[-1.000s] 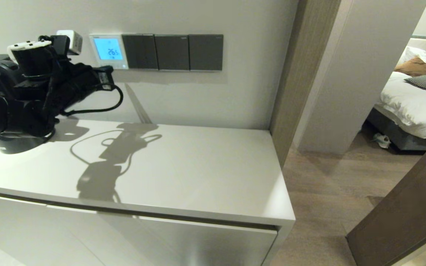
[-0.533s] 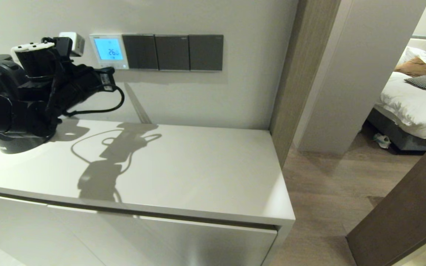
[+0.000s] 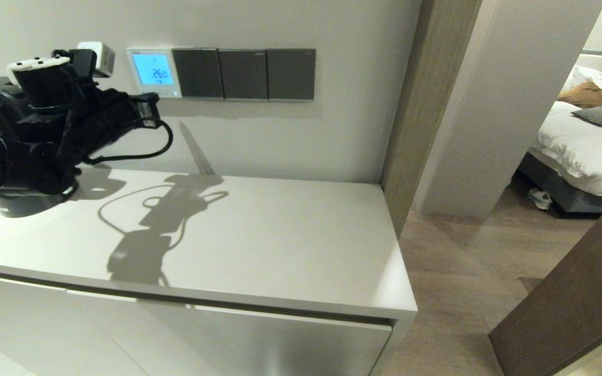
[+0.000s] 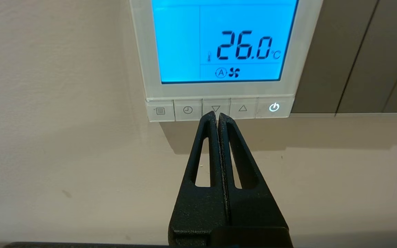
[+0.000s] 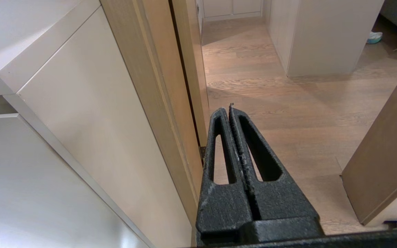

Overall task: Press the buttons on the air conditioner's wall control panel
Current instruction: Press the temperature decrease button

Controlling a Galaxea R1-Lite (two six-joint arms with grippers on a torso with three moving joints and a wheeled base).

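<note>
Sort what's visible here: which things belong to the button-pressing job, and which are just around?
Job:
- panel, screen lit, showing 26.0
- buttons, strip under the screen
- left gripper, shut, tips at the down-arrow key

Around:
- three dark switch plates beside the panel
- cabinet top
- bed through the doorway
- right gripper, shut, parked low over the floor

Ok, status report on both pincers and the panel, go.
Left pincer shut, tip at the down-arrow button. Control panel lit, reads 26.0. Right pincer shut, parked low beside the cabinet. Nothing in the way.
</note>
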